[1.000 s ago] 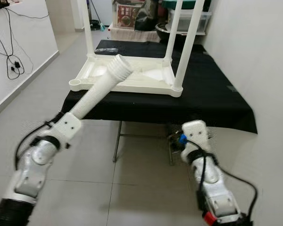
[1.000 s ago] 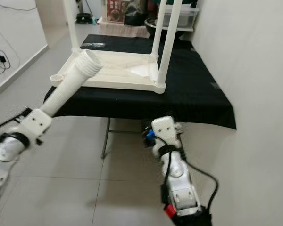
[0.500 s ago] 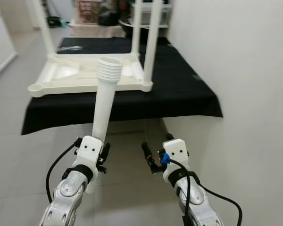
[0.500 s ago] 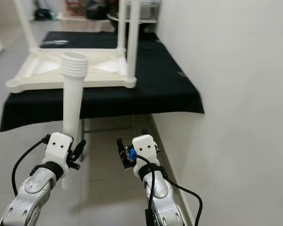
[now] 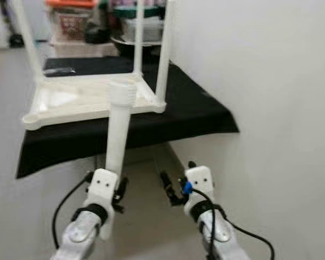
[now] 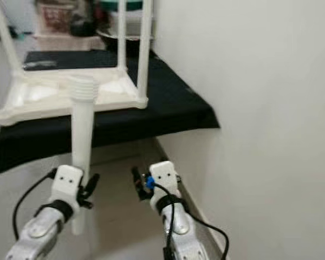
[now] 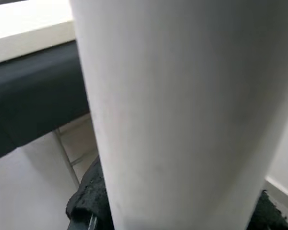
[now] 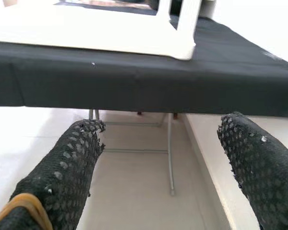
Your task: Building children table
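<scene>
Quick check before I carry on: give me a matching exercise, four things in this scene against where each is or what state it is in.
Things:
1. white table leg
2. upturned white tabletop
3. right gripper
4. black cloth

States:
A. open, holding nothing
B. draped over the work table
C. held upright in the left gripper
D. lying on the black cloth with legs pointing up

Pairs: 1-C, 2-D, 3-A, 4-B
</scene>
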